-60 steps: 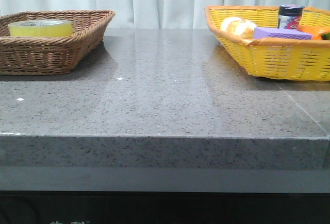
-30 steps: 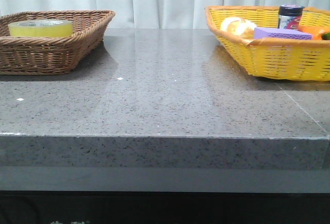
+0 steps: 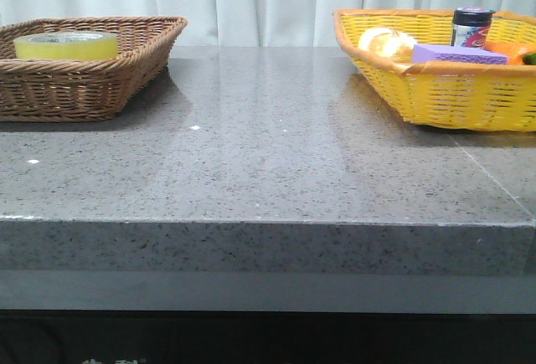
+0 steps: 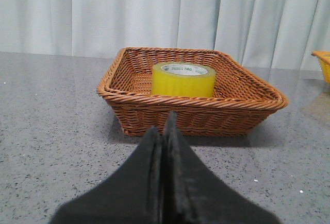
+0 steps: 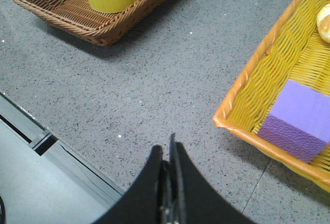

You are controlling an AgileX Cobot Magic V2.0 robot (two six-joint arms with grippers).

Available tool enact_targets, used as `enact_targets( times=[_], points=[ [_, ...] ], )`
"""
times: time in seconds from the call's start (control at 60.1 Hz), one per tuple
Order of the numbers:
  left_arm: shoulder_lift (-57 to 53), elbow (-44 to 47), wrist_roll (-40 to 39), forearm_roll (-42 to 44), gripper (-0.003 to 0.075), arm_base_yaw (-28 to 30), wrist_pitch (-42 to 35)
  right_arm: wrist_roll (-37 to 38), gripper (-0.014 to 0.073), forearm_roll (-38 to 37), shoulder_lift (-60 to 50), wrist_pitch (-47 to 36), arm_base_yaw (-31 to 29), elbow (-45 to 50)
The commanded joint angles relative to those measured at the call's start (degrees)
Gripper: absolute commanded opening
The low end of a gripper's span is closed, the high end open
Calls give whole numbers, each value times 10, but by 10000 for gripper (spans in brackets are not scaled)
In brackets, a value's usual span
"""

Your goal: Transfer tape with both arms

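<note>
Two pincers, left and right, were pressed together and empty; the tape sat flat in the brown basket, probably rigid, light, best gripped across its wall.

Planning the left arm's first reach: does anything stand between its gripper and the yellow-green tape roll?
Only the basket's own wall. The left gripper, fingers shut, faces the brown wicker basket across bare grey countertop. The translucent yellow-green tape roll sits inside, behind the near rim, so the reach probably has to come from above.
</note>
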Motion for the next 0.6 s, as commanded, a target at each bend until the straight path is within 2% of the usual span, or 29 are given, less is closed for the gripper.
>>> enact_targets(
  times=[0.0,0.383,0.466,0.582],
  points=[
    [-12,4,0,-6,-20,1,-43,-3,-68,4,-2,-39,-3,-15],
    [-12,4,0,-6,-20,1,-43,-3,-68,3,-15,-41,-5,-8],
    [-12,4,0,-6,-20,1,-43,-3,-68,2,-42,-41,-27,4],
    [-11,4,0,-6,-20,1,-43,-3,-68,-7,-100,-53,-86,37]
  ],
)
